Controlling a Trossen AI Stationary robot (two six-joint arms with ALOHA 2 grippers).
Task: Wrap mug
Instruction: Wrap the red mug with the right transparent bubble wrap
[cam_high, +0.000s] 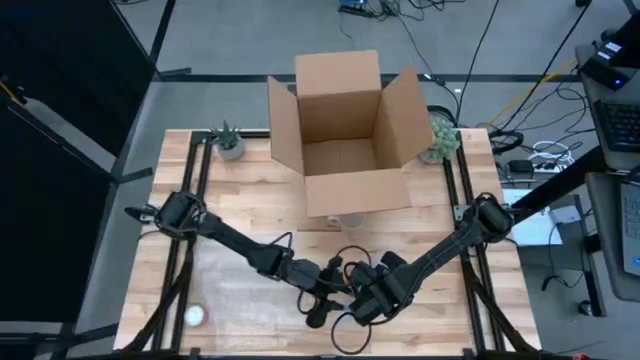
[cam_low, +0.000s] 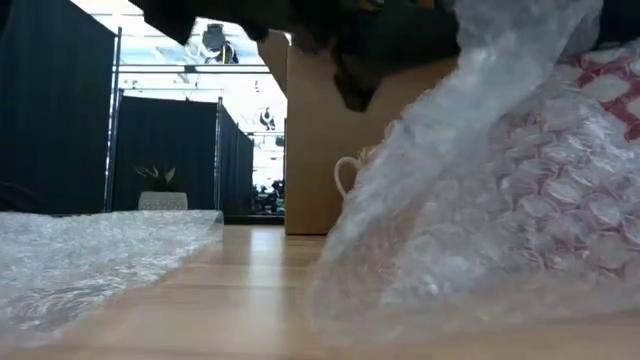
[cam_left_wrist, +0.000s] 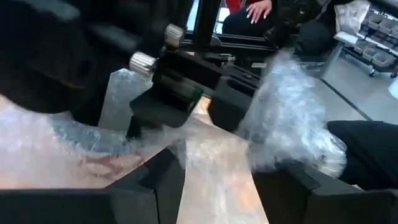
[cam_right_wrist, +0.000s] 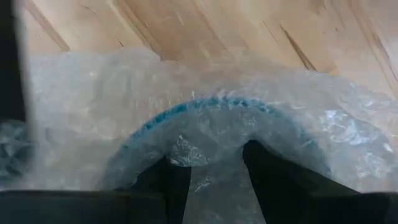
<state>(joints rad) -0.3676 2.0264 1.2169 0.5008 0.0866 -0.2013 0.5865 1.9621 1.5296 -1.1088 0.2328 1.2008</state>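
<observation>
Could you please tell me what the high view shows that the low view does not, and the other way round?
Only the high view shows both arms meeting at the table's near edge, the left hand beside the right hand, the open top of the box, and two potted plants. Only the low view shows red print under the bubble wrap and a cream mug handle beside the box. Both show the cardboard box and the wooden table.

Surface: light wooden table, plank top.
Landmark: open cardboard box, standing at the table's far middle.
Left of box: small potted plant.
Right of box: second potted plant.
Near side of box: pale cup, just beside it; bubble wrap sheet further toward the near edge.
</observation>
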